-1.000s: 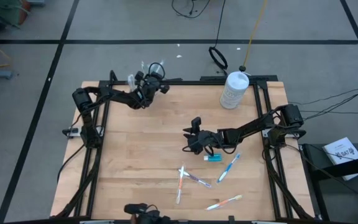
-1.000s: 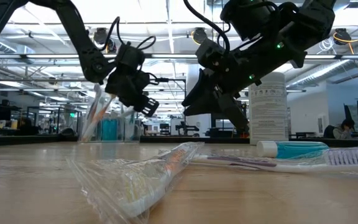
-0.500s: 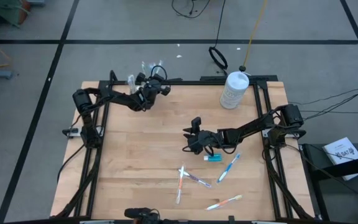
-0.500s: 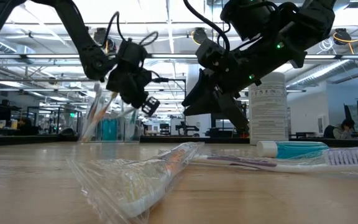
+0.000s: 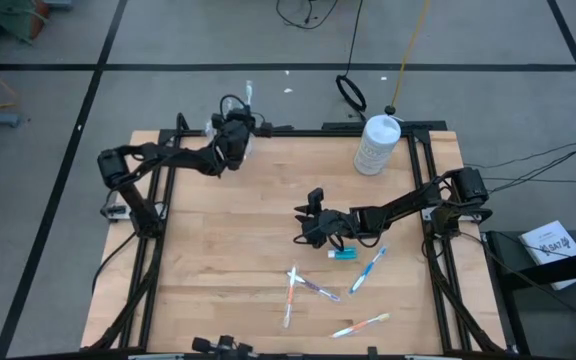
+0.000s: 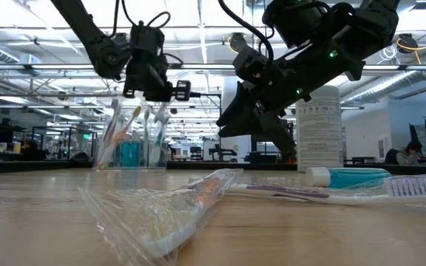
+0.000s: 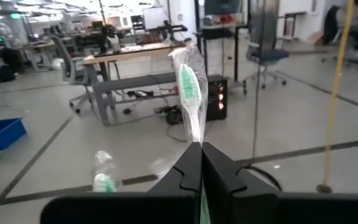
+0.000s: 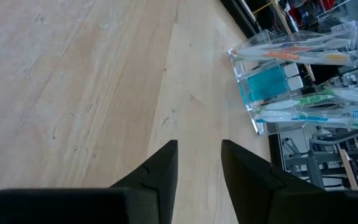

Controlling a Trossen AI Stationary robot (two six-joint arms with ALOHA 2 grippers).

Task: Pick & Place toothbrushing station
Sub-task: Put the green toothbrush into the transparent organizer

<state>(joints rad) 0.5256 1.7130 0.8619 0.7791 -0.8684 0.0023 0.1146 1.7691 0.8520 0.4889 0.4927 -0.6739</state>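
My left claw (image 5: 245, 112), at the surface's (image 5: 218, 250) far edge, pinches one wrapped green toothbrush (image 7: 189, 93) above one clear cup (image 8: 297, 74). Mid-surface, my right claw (image 5: 310, 228) hangs spread, empty. Beside it: one teal tube (image 5: 342, 255); I count four loose toothbrushes (image 5: 369, 269).

Bare wood is left ahead of the right gripper (image 5: 311, 215) as far as the clear cup (image 8: 294, 71). Beside the gripper lie a teal tube (image 5: 342, 255) and, apparently, four toothbrushes (image 5: 368, 269).
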